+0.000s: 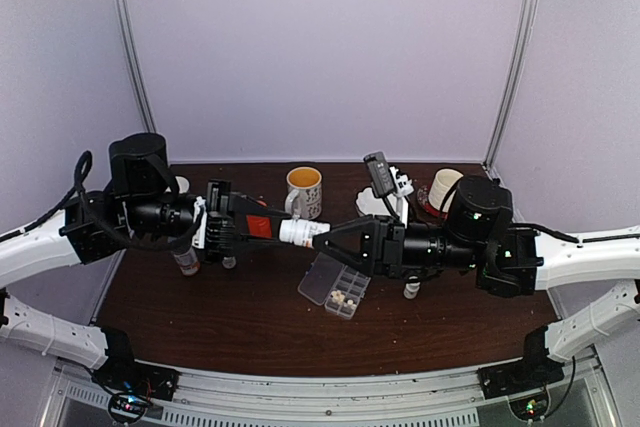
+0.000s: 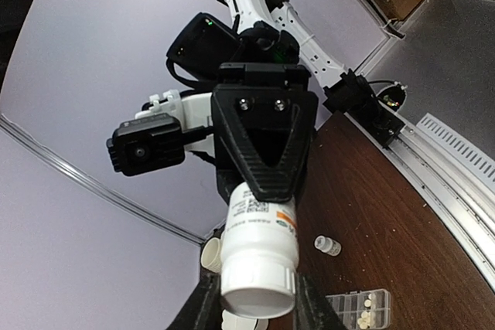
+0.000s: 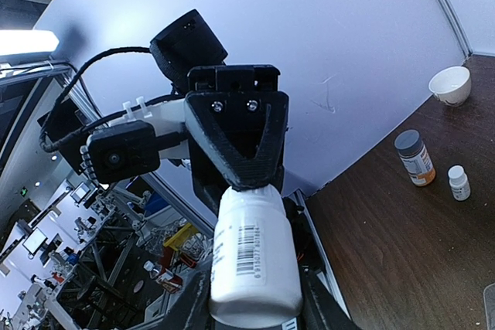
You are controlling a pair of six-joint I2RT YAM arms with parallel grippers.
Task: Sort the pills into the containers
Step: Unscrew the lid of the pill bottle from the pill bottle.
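Pills [image 1: 345, 298] lie in the lower-right compartments [image 1: 348, 303] of the clear organizer box [image 1: 318, 279], which rests on the brown surface [image 1: 200, 317] just below centre in the top view. Above the box, the left tool [image 2: 257, 308] and the right tool [image 3: 255, 311] meet end to end. Each is closed partway on an opposite end of one white bottle [image 1: 303, 232], held horizontally clear of the surface.
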